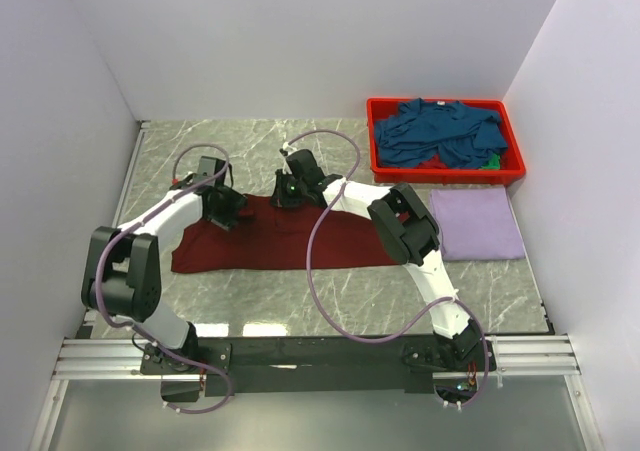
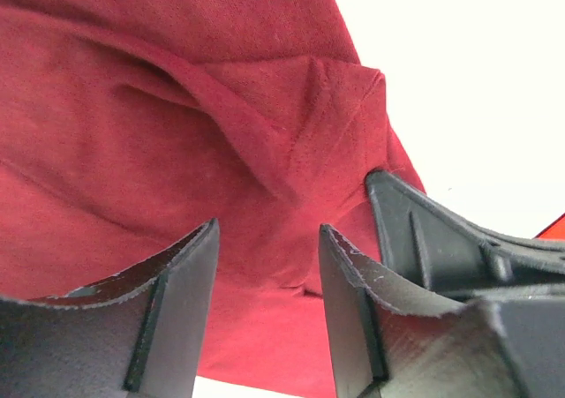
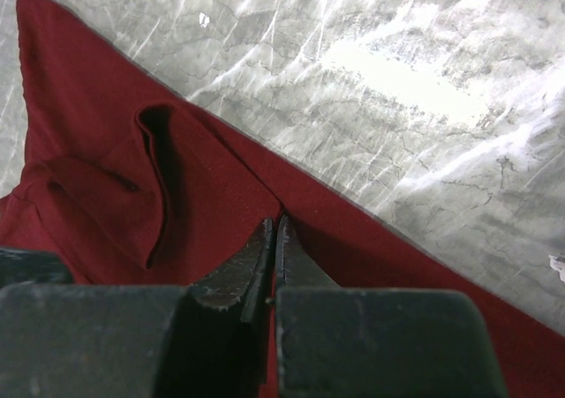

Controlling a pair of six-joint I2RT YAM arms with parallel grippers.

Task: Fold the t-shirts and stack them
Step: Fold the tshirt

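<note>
Only the lavender shirt (image 1: 477, 224) lies folded, right of the maroon shirt (image 1: 280, 246), whose edge the right claw (image 3: 275, 230) pinches while the left claw (image 2: 269, 235) gapes above it; blue shirts (image 1: 440, 131) wait in the bin (image 1: 445, 179).

A maroon t-shirt (image 1: 285, 243) lies spread as a long band across the middle of the marble table (image 1: 300, 301). Both arms reach over its far edge, the left gripper (image 1: 228, 214) toward the left end and the right gripper (image 1: 288, 193) near the middle (jaws too small to read here). At right a folded lavender t-shirt (image 1: 477, 224) lies just in front of a red bin (image 1: 440, 176) heaped with teal-blue t-shirts (image 1: 440, 136)
</note>
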